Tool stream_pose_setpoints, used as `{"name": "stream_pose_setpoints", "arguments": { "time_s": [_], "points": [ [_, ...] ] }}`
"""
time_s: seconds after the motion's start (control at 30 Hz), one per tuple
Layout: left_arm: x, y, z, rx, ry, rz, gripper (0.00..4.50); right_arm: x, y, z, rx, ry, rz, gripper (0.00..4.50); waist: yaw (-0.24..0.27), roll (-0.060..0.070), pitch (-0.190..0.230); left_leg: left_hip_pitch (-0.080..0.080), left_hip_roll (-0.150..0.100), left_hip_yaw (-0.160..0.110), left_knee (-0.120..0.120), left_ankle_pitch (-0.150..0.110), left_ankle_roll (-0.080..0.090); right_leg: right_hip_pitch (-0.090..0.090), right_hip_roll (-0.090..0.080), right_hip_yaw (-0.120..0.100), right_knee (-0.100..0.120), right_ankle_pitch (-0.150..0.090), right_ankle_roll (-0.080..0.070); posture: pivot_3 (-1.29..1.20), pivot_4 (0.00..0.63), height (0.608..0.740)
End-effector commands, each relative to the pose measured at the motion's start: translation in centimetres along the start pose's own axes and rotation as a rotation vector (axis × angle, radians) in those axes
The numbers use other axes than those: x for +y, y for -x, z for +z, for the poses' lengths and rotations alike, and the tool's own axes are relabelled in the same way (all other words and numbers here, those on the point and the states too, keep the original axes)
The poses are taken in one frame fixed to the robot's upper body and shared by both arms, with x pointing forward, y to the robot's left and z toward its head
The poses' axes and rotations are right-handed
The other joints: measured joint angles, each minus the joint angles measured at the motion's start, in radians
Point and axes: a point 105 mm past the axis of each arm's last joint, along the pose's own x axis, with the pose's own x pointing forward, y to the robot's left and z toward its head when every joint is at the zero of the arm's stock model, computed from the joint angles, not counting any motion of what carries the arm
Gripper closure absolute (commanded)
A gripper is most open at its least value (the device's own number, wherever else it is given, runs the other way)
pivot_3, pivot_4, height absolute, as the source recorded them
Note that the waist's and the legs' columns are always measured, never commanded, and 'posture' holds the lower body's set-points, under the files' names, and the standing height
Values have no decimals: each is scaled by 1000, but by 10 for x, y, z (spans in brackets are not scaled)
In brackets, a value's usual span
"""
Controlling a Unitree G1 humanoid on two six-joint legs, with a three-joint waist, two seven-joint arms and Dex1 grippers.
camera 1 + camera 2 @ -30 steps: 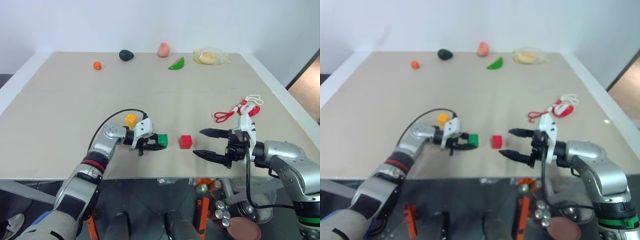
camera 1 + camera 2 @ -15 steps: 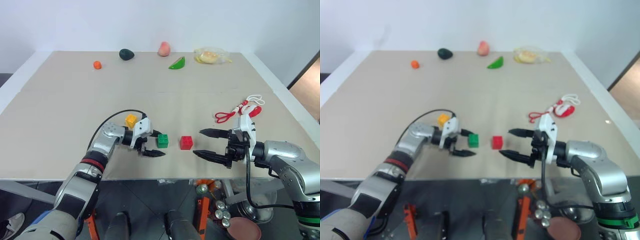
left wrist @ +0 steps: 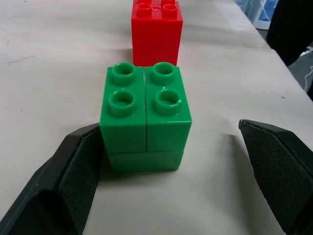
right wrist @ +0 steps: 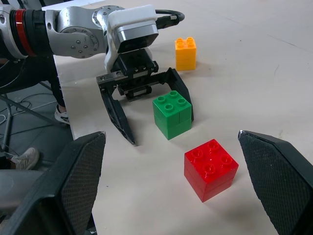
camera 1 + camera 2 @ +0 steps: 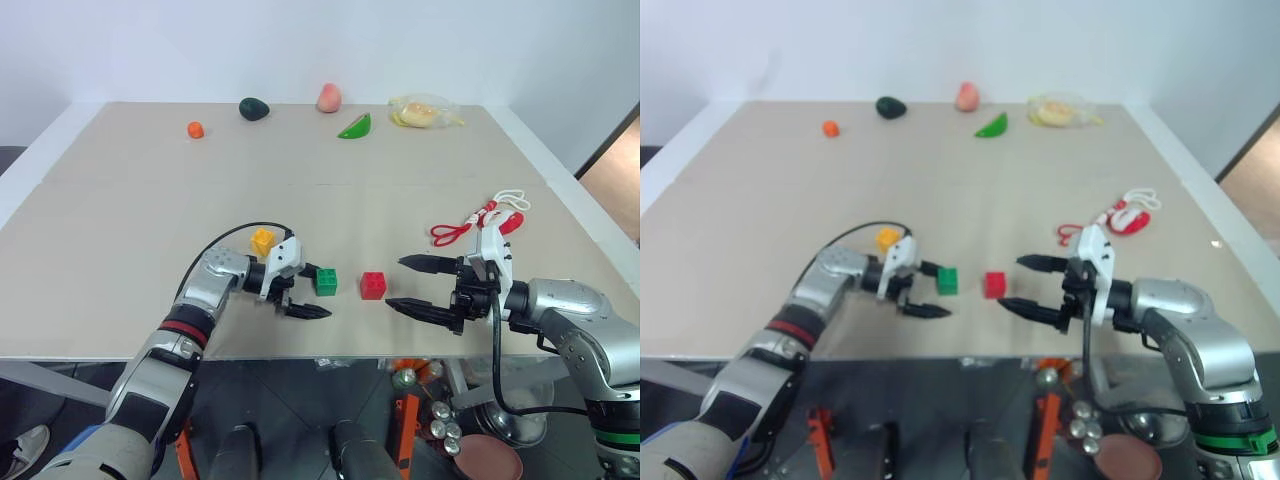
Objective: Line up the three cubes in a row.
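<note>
The green cube (image 5: 326,282) sat on the table (image 5: 120,210) between the spread fingers of the left gripper (image 5: 309,291) — one finger (image 3: 73,181) touching its side, the other clear of it. The red cube (image 5: 373,285) stood just beyond, toward the right gripper (image 5: 416,284), which hung wide apart and empty. The yellow cube (image 5: 262,241) lay behind the left wrist — out of line with the other two.

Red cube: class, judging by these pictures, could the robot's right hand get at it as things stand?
Probably yes. The right hand is open and points toward the red cube, with only bare table between them. The green cube sits on the red cube's far side.
</note>
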Motion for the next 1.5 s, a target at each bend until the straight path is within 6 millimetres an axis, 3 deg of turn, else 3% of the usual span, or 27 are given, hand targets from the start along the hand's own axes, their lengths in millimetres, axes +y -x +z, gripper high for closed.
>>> {"name": "stream_pose_setpoints", "arguments": {
  "time_s": [0.03,0.57,1.23,1.5],
  "points": [
    [7,1,3,-4,-37,50,33,-1,1,9,-19,34,-3,0,0,0,0,0,0,0,0,0,0,0,0,0,0,0,0,0,150,740],
    [9,-4,9,-33,-78,68,33,0,1,8,-17,31,-2,0,0,0,0,0,0,0,0,0,0,0,0,0,0,1,0,0,150,740],
    [18,2,31,-103,-86,116,33,1,0,7,-16,28,4,0,0,0,0,-1,0,0,0,0,0,-1,0,0,0,0,0,0,150,740],
    [15,2,56,-186,-104,121,33,0,0,6,-11,26,7,0,0,0,0,-1,0,0,0,0,0,-1,0,0,0,0,0,0,150,740]
  ]
}}
